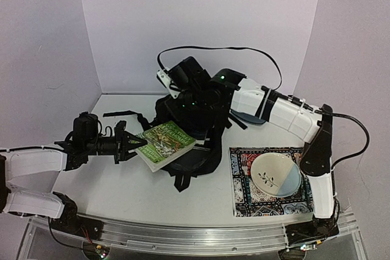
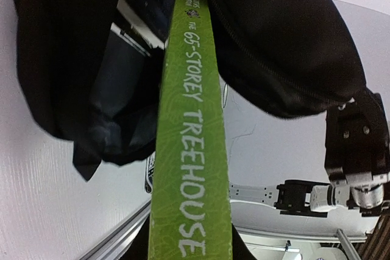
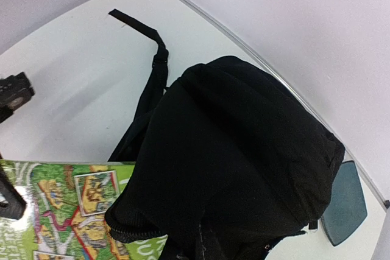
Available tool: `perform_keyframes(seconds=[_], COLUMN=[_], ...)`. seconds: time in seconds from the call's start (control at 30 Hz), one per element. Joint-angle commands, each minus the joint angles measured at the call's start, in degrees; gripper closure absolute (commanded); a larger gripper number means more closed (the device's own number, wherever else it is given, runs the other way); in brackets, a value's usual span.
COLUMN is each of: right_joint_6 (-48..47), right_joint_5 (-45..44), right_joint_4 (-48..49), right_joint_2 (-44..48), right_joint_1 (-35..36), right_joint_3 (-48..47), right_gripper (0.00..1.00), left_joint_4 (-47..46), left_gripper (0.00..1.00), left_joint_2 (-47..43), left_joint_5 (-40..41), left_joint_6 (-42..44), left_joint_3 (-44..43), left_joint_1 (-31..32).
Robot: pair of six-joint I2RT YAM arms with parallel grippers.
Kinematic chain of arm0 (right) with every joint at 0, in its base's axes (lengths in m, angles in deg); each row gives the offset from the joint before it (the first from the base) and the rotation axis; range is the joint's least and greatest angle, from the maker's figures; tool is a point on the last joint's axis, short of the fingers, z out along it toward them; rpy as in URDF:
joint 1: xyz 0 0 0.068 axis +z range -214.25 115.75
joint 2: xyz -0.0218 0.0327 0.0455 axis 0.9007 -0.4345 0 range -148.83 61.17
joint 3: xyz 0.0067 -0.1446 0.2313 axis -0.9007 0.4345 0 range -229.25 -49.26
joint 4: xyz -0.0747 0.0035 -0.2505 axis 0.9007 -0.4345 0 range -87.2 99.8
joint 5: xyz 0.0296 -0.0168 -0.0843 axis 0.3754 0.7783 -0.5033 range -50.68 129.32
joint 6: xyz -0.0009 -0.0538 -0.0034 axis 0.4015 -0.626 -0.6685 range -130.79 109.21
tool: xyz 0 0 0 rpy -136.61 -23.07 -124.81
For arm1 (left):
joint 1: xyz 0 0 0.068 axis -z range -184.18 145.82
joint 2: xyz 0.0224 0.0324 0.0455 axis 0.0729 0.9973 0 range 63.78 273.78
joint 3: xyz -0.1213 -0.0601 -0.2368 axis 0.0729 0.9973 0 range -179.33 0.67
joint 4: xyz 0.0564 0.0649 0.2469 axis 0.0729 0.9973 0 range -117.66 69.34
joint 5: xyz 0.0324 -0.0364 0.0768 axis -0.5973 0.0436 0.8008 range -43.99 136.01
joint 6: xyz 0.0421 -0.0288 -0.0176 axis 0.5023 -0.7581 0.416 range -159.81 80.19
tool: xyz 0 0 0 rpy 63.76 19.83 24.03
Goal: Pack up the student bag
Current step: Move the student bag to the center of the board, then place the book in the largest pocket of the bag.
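The student bag (image 1: 196, 127) is a black fabric backpack at the table's middle, straps trailing left. My left gripper (image 1: 135, 144) is shut on a green book (image 1: 166, 144), holding its near end. The book's far end points into the bag's mouth. In the left wrist view the green spine (image 2: 192, 150) runs up between my fingers (image 2: 137, 252) into the dark opening of the bag (image 2: 85, 59). My right gripper (image 1: 183, 97) is above the bag's top, holding the fabric raised. In the right wrist view the bag (image 3: 244, 162) hides its fingers, and the book cover (image 3: 61, 211) shows at lower left.
A white and blue plate (image 1: 275, 173) sits on a patterned placemat (image 1: 244, 202) at the right front. A blue-grey plate (image 1: 248, 117) lies behind the bag under the right arm, also in the right wrist view (image 3: 344, 205). White walls enclose the back and sides.
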Motion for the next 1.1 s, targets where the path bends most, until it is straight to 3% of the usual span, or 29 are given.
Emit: perform_keyframes(seconds=[0.0,0.23,0.7,0.9,1.07], right_joint_6=[3.5,5.0,10.1,11.0,11.8], right_joint_5=[1.8,4.2,10.1,9.2,7.8], right_joint_4=[5.7,6.5,9.9,10.1,10.1], right_joint_2=[1.4,2.2,0.8,0.0,0.0], right_joint_1=[3.0,5.0,5.9,5.9,5.8], right_joint_3=[-4.1,-2.8,-1.5,0.1,2.6], right_gripper=[1.00,1.00,1.00,0.98,0.93], left_joint_4=[-6.1,-6.2,-11.3,-16.3,-18.3], left_gripper=[1.00,1.00,1.00,1.00,1.00], left_joint_2=[-0.1,1.1,18.7,22.9,29.8], left_joint_5=[2.8,10.4,22.7,34.2,34.9], left_joint_6=[-0.9,-0.6,2.7,5.1,6.3], left_joint_3=[-4.2,-7.2,-17.0,-18.7,-21.1], left_joint_1=[0.0,0.0,8.7,11.9,12.9])
